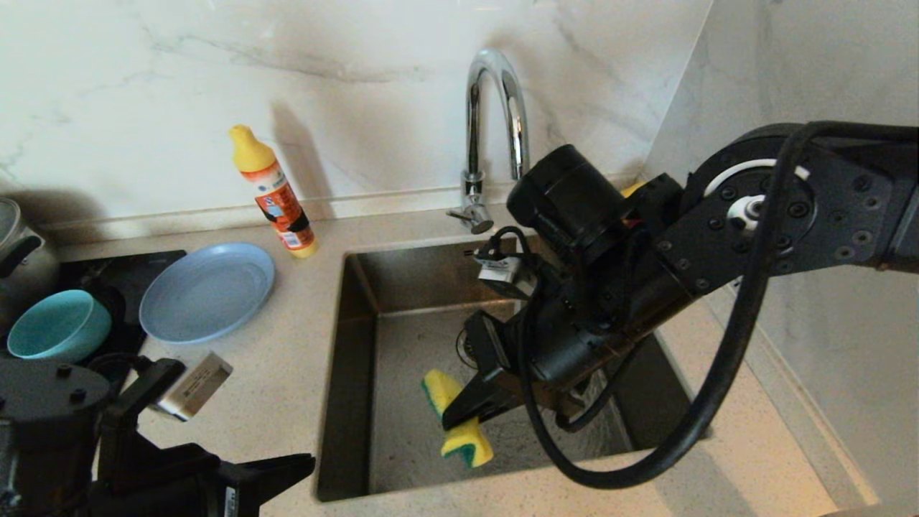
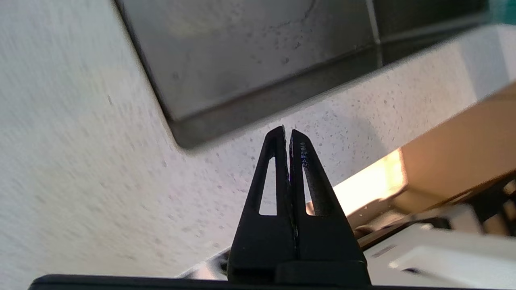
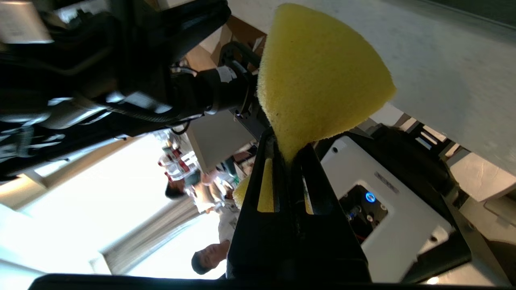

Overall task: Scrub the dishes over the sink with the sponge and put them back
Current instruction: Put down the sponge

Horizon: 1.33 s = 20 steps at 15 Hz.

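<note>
My right gripper (image 1: 454, 416) hangs over the steel sink (image 1: 402, 359), shut on the waist of the yellow sponge (image 1: 459, 420); its green layer shows along one edge. In the right wrist view the sponge (image 3: 318, 76) fans out past the pinching jaws of the right gripper (image 3: 288, 151). The blue-grey plate (image 1: 207, 291) sits on the counter left of the sink and the teal bowl on the dark hob. My left gripper (image 1: 298, 463) is low at the front left, over the counter near the sink's front corner. In the left wrist view the left gripper (image 2: 287, 133) is shut and empty.
An orange detergent bottle (image 1: 275, 195) with a yellow cap stands behind the plate by the wall. The chrome tap (image 1: 494, 122) arches over the back of the sink. A dark hob (image 1: 118, 276) and a kettle (image 1: 18, 251) are at the far left.
</note>
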Tool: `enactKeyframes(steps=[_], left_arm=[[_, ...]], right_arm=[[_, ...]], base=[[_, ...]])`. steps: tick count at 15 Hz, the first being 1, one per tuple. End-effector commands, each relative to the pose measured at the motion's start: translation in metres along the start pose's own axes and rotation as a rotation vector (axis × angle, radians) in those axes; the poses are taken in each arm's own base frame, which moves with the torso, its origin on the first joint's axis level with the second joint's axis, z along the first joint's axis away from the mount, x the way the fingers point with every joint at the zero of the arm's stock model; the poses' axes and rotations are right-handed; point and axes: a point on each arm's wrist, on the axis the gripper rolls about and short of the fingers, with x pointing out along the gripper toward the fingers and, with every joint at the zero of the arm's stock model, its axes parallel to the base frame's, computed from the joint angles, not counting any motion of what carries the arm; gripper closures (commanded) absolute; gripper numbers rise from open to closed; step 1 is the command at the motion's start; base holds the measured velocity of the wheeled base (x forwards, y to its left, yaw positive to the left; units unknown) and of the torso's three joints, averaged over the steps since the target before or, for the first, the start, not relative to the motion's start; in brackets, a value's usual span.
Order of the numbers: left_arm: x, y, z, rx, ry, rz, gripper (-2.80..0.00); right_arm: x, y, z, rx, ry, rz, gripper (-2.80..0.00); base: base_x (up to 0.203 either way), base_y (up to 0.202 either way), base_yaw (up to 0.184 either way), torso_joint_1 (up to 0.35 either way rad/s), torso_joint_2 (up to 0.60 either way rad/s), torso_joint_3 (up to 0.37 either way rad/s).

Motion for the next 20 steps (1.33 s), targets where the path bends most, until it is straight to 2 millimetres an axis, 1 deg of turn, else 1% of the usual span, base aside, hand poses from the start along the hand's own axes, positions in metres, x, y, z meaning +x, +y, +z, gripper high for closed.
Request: enactKeyframes(steps=[1,3,5,7,10,13,16,20], left_arm=[[0.006,0.006,-0.013,-0.082,0.032,0.024,0.00],[0.008,0.013,-0.024,-0.170,0.055,0.061,0.00],[0.006,0.019,-0.029,-0.195,0.060,0.105,0.00],[0.008,0.027,-0.034,-0.205,0.068,0.189,0.00],[0.007,0.031,-0.043,-0.202,0.073,0.252,0.00],[0.002,0.033,-0.042,-0.195,0.012,0.328,0.00],[-0.002,0.033,-0.044,-0.189,-0.005,0.343,0.00],[-0.005,0.035,-0.049,-0.189,0.000,0.346,0.00]], right_arm=[[-0.028,0.004,-0.012,0.004,-0.020,0.005,0.00],[-0.048,-0.007,-0.018,0.041,-0.046,-0.014,0.00],[-0.067,-0.014,-0.026,0.059,-0.078,-0.017,0.00],[-0.076,-0.018,-0.033,0.067,-0.093,-0.021,0.00],[-0.077,-0.021,-0.033,0.081,-0.094,-0.029,0.00],[-0.082,-0.030,-0.031,0.110,-0.113,-0.042,0.00],[-0.082,-0.041,-0.031,0.146,-0.112,-0.063,0.00],[-0.085,-0.048,-0.030,0.169,-0.118,-0.073,0.00]], base=[[0.000,0.000,0.000,0.000,0.00,0.000],[0.000,0.000,0.000,0.000,0.00,0.000],[0.000,0.000,0.000,0.000,0.00,0.000],[0.000,0.000,0.000,0.000,0.00,0.000],[0.000,0.000,0.000,0.000,0.00,0.000],[0.000,0.000,0.000,0.000,0.00,0.000],[0.000,0.000,0.000,0.000,0.00,0.000],[0.000,0.000,0.000,0.000,0.00,0.000]])
